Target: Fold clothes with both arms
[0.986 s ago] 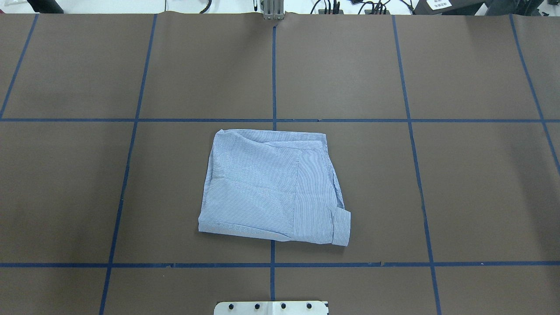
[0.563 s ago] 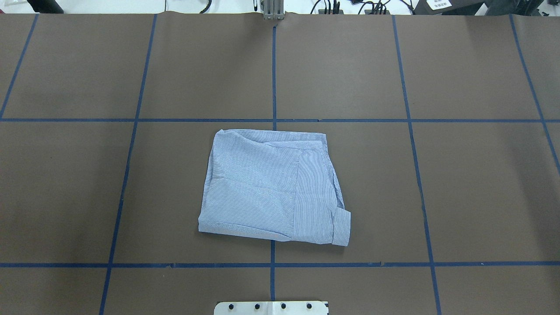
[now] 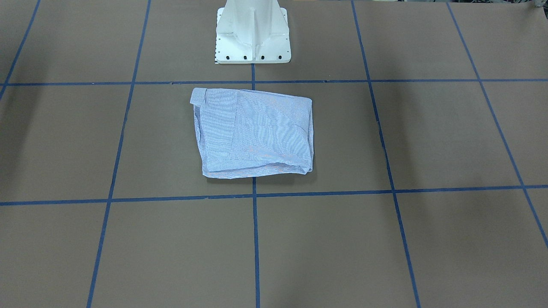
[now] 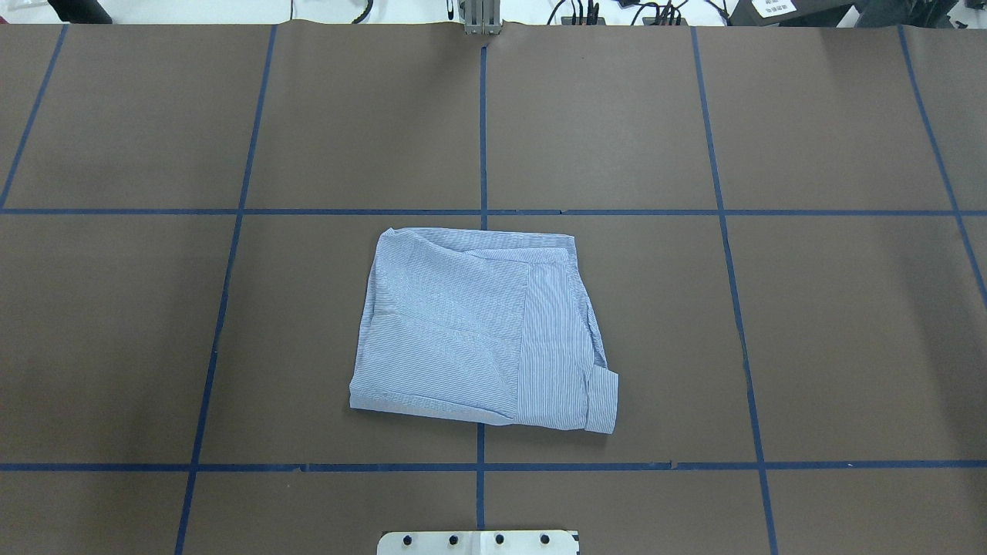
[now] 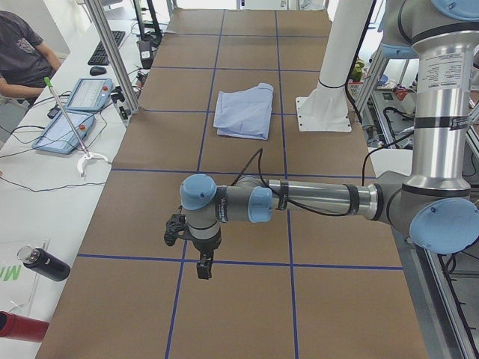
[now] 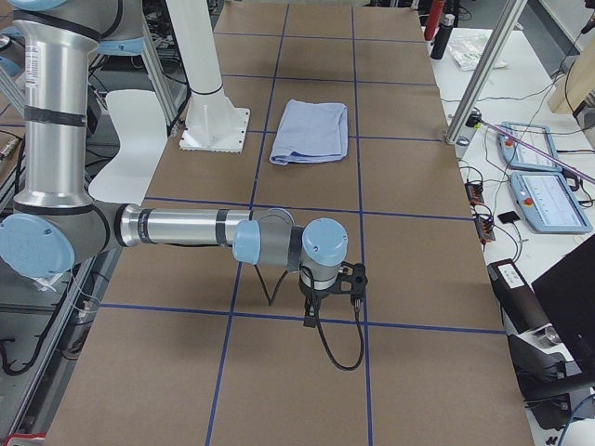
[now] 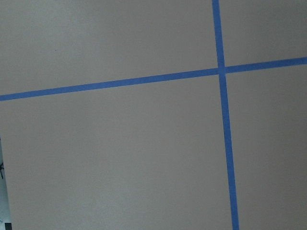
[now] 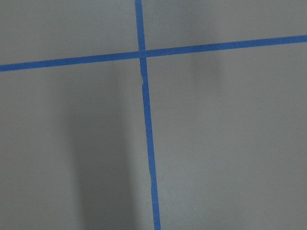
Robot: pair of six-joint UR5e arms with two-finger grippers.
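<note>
The light blue striped shirt lies folded into a rough rectangle at the table's middle, one cuff at its near right corner. It also shows in the front-facing view and both side views. Both arms are far from it, out over the table's ends. The left gripper points down above a tape line. The right gripper also points down. Each shows only in a side view, so I cannot tell whether it is open or shut. Both wrist views show only brown table and blue tape.
Blue tape lines divide the brown table into a grid. The white pedestal base stands just in front of the shirt. A seated person, control tablets and a dark bottle are on a side bench. The same tablets show in both side views.
</note>
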